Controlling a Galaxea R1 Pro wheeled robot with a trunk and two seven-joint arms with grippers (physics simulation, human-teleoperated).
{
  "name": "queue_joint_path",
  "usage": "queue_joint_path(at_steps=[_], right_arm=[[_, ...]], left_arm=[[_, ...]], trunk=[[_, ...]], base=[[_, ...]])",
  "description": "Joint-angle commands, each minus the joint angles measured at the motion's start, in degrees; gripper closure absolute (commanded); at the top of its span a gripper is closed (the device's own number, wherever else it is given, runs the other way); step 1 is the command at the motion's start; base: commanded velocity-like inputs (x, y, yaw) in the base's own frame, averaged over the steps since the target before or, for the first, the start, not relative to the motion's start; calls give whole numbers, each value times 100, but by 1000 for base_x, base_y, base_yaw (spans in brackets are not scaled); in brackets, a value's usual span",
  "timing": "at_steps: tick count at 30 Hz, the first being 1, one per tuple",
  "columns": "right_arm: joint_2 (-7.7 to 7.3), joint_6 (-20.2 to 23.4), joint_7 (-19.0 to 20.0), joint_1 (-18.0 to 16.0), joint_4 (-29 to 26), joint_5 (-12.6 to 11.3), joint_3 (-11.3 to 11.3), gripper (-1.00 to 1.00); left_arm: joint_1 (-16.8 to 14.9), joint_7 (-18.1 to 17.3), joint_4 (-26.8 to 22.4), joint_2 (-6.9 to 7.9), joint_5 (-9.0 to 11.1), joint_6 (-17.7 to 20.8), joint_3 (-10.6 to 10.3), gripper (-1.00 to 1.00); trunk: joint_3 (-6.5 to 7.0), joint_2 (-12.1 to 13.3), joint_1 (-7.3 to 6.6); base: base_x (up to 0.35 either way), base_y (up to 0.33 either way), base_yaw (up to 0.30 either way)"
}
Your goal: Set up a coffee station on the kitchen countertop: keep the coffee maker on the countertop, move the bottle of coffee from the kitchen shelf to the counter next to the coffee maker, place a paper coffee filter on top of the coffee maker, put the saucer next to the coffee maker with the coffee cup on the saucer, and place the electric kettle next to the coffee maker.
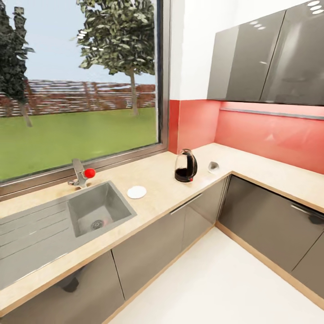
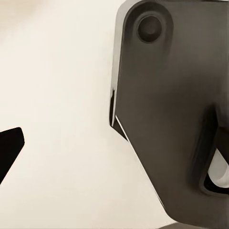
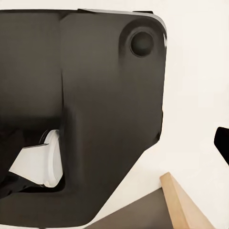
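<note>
In the head view a black electric kettle (image 1: pixel 185 165) with a clear body stands upright on the beige countertop (image 1: pixel 157 189), near the inner corner. A small white saucer (image 1: pixel 136 192) lies flat on the counter between the sink and the kettle. Just right of the kettle sits a small pale grey object (image 1: pixel 213 167), too small to name for sure. One dark fingertip (image 2: pixel 9 148) of my left gripper sits at the frame edge in the left wrist view, and one fingertip (image 3: pixel 223 143) of my right gripper does the same in the right wrist view. Both are spread wide and hold nothing.
A grey sink (image 1: pixel 96 211) with a drainboard and a faucet with a red knob (image 1: pixel 89 173) lies under the window. Grey base cabinets (image 1: pixel 198 216) run along an L-shaped counter, with wall cabinets (image 1: pixel 265 54) above the right run. White floor (image 1: pixel 216 279) opens in front. My own dark body (image 2: pixel 167 119) is close to both wrist cameras.
</note>
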Motion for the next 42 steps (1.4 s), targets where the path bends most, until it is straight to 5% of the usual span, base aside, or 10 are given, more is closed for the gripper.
queue_joint_path(at_steps=[1, 16, 24, 30, 32, 33, 37, 42], right_arm=[[1, -20, -3, -4, 4, 2, 0, -100], [-23, -16, -2, -4, -392, -3, -3, -100], [-295, -25, -3, -4, -2209, -18, -57, -100], [-438, -1, -5, -55, -4376, -21, -241, -100], [-444, 9, -27, -222, -4879, -21, -256, -100], [-446, 37, -290, -569, -5283, -21, -266, -100], [-442, 72, -1266, -1426, -5562, -40, -257, -100], [-407, 311, -1447, -2239, -5580, -37, -221, -100]], left_arm=[[-2, 1, -2, -2, 9, -11, 36, -100], [3, 5, 4, 45, -23, -9, 24, -100], [11, 6, 6, 64, -29, -17, 6, -100], [16, 6, 18, 56, -10, -18, 15, -100], [20, 5, 29, 62, -9, -17, 20, -100], [23, 7, 50, 65, -9, -12, 19, -100], [26, 6, 79, 65, -13, -10, 16, -100], [33, 4, 91, 59, -9, -9, 15, -100]], trunk=[[-12, -11, 4], [-50, -11, 4], [-50, -11, 4], [-50, -11, 4], [-50, -11, 4], [-50, -11, 4], [-50, -11, 4], [-50, -11, 4]], base=[[21, -6, 22], [50, -43, -59], [229, -204, 0], [241, -208, 0], [242, -208, 0], [242, -208, 0], [242, -208, 0], [242, -208, 0]])
